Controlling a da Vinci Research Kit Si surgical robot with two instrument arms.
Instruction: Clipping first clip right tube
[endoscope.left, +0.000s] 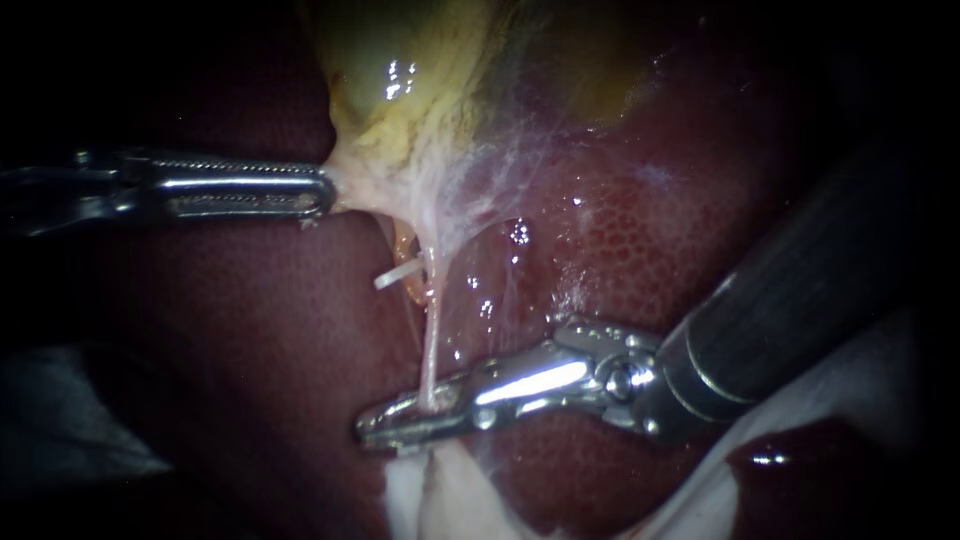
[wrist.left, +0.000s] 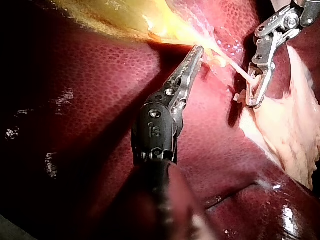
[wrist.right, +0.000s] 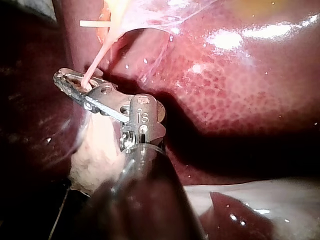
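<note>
Right tube (endoscope.left: 432, 335): thin pale strand, taut from gallbladder (endoscope.left: 400, 110) neck down across liver (endoscope.left: 640, 240), pinched low in right instrument (endoscope.left: 372, 428) pincer. Risk: tearing under extra pull. Left instrument (endoscope.left: 326, 192) pincer clamped on gallbladder neck; slip there slackens strand.

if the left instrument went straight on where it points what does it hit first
The left instrument grips the pale lower edge of the gallbladder; pushing on, it would likely press into that first, though depth is unclear.
</note>
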